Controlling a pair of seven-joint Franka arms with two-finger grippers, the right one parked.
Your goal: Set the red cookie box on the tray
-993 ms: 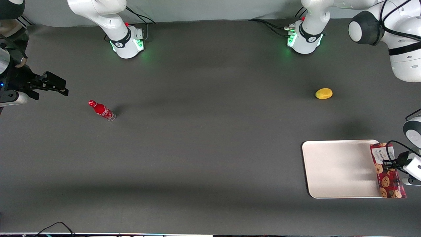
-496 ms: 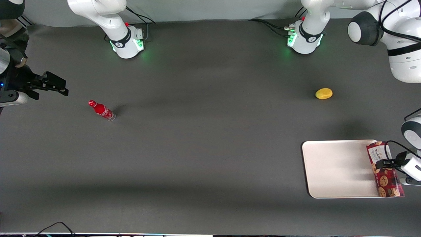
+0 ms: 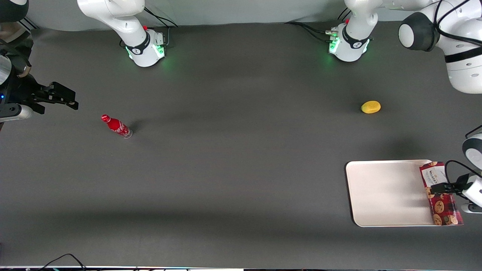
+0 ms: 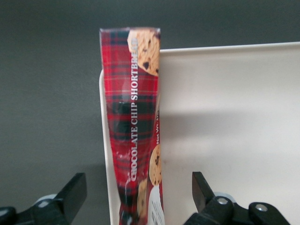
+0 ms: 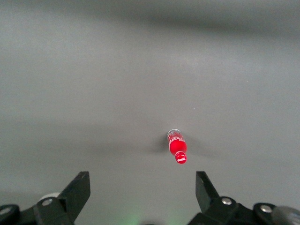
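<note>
1. In the lower part of the front view, at the working arm's end of the worktop, I see the red cookie box lying along the short edge of the tray. It is only partly on the tray.

2. From the left wrist camera the red cookie box rides on the tray rim. Its narrow tartan side faces up and it looks tilted, one long edge inside the tray and the other out over the dark worktop. I judge the rim is propping it there.

3. The gripper hangs over the middle of the box's length. In the wrist view the gripper is spread wide, one finger on either side of the box with clear gaps, so it grips nothing.

4. I read that straddle as a placement that has been let go but not settled. The box straddles the rim and does not lie flat inside, so I would count the task as nearly done, not finished.

5. The yellow fruit sits higher in the front view, well apart from the tray. The red soda bottle stands toward the parked arm's end. Neither matters here.
</note>
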